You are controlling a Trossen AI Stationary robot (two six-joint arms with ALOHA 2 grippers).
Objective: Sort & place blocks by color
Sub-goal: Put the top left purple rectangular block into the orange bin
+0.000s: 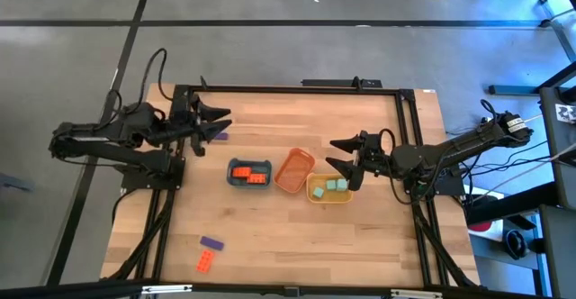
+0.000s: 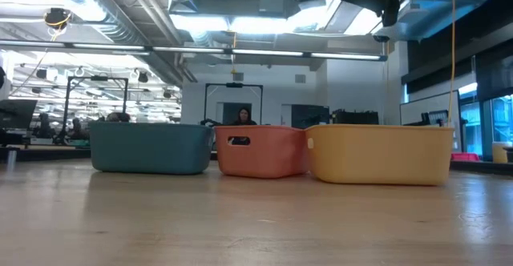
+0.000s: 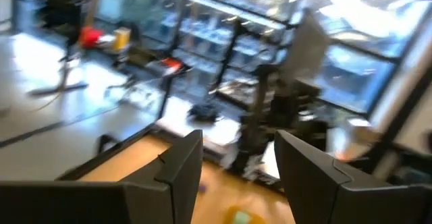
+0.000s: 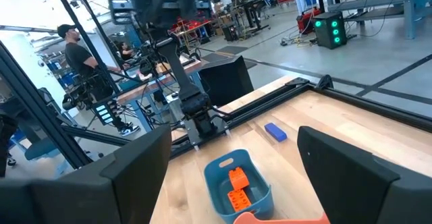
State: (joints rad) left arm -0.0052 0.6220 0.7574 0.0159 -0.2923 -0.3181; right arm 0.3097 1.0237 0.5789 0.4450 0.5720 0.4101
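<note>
Two orange-red blocks (image 1: 250,174) binned, one still loose, mint blocks (image 1: 336,186) binned; both grippers released, empty: right gripper (image 1: 344,162) over yellow tray (image 1: 317,195), left gripper (image 1: 219,124) parked far side. Next likely: fetch loose purple block (image 1: 211,243).

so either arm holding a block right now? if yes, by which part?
Nothing is held. The left gripper is open at the table's far left, the right gripper open beside the yellow tray; no block sits between either pair of fingers.

Wooden table (image 1: 297,236) holding three trays in a row near centre: blue tray (image 1: 249,174), orange tray (image 1: 294,171) at its 3 o'clock, then yellow tray (image 1: 328,189).
</note>
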